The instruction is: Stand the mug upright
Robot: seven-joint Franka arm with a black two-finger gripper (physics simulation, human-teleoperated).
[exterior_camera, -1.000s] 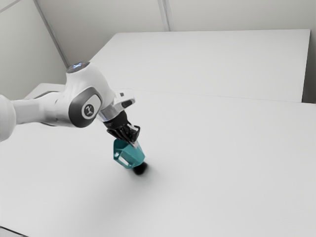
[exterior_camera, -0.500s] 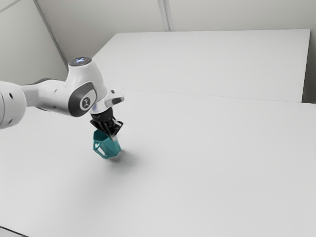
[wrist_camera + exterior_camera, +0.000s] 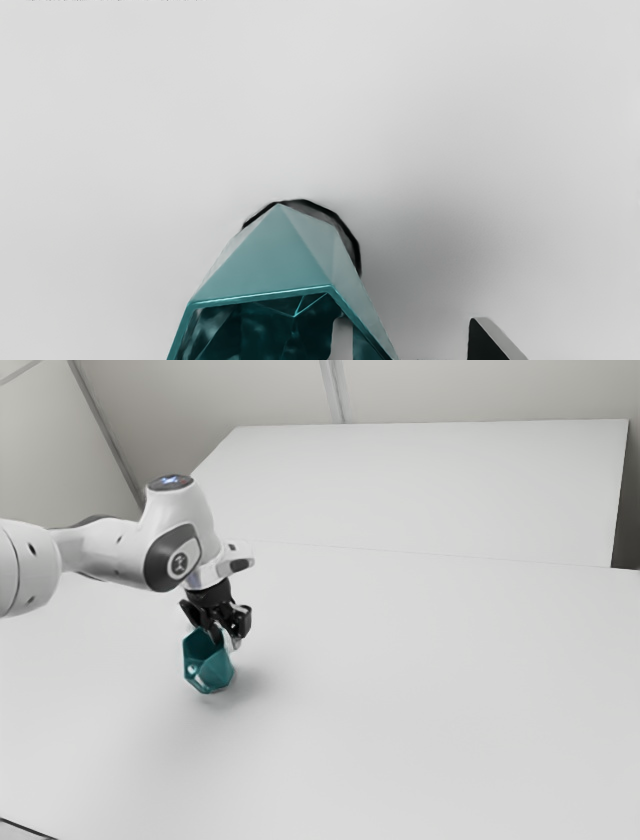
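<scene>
The gripper (image 3: 227, 643) is over the rim of the teal faceted mug (image 3: 209, 672), its fingers parted. In the wrist view the gripper (image 3: 411, 340) has one fingertip inside the mug (image 3: 270, 255) and the other outside, with a gap between that outer finger and the wall. The mug's mouth faces up toward my hand, and its body looks somewhat tilted in the exterior view. A dark rounded edge shows beyond its far end. Whether the base rests flat on the table cannot be told.
The white tabletop (image 3: 420, 700) spreads around the mug, with a soft shadow beside it. Another white surface (image 3: 420, 480) lies farther back, near the walls. A dark cable or edge crosses the exterior view's lower left corner.
My hand carried the mug toward the exterior view's left and turned it more mouth-up. Since then the fingers have spread, and the mug sits slightly lower and farther left.
</scene>
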